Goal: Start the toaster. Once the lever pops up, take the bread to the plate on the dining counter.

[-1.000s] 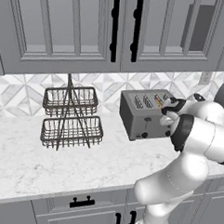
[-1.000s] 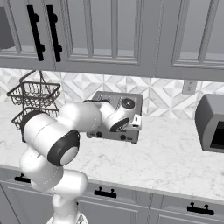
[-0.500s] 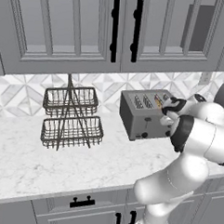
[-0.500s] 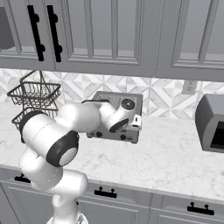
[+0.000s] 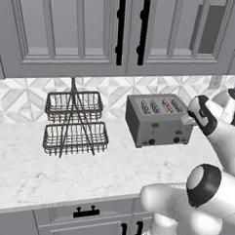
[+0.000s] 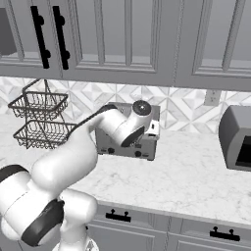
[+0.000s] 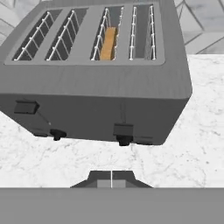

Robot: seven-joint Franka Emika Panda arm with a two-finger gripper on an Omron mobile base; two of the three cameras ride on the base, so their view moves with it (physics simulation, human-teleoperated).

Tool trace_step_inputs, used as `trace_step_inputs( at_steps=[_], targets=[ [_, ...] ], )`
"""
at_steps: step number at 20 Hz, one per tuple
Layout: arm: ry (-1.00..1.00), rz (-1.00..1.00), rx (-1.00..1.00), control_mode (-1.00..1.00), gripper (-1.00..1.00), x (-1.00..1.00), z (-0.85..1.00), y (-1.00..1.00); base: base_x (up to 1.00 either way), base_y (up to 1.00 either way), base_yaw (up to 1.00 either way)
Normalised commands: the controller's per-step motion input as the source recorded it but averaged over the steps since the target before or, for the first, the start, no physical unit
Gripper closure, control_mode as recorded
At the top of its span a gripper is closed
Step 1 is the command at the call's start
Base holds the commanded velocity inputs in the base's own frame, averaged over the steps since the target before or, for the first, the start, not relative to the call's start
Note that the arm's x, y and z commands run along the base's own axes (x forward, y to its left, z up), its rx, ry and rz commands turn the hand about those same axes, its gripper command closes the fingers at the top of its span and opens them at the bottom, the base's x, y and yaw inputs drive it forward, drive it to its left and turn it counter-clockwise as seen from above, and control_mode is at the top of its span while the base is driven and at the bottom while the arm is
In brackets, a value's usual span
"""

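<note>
Our gripper point(image 7: 111, 178) is closed, empty, just before the toaster point(image 7: 100, 74). The bread point(image 7: 108, 43) sits in the third slot: light, crumbly; we'd pinch its flat faces gently.

You are looking at a glossy white arm point(image 5: 183, 206) built of rounded, bulbous segments, with dark grey bands ringing its joints and a round dark cap point(image 6: 141, 108) topping the wrist.
</note>
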Motion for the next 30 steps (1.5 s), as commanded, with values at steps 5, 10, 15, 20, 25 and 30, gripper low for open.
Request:
trace_step_inputs(
  at_steps=[5, 10, 15, 20, 25, 30],
  targets=[
    [-0.05, 0.00, 0.00, -1.00, 1.00, -0.59, 0.70, 0.20, 0.00, 0.00, 0.00],
    [-0.27, 0.00, 0.00, -1.00, -1.00, -0.47, 0.22, 0.06, 0.00, 0.00, 0.00],
    [-0.08, 0.03, 0.01, -1.00, -1.00, 0.00, 0.08, 0.07, 0.00, 0.00, 0.00],
    [-0.12, 0.14, 0.02, -1.00, -1.00, 0.11, 0.00, 0.00, 0.00, 0.00, 0.00],
    [-0.29, 0.19, 0.00, -1.00, -1.00, 0.00, 0.00, 0.00, 0.00, 0.00, 0.00],
    [-0.40, 0.17, 0.00, -1.00, -1.00, -0.01, 0.04, 0.01, 0.00, 0.00, 0.00]
  ],
)
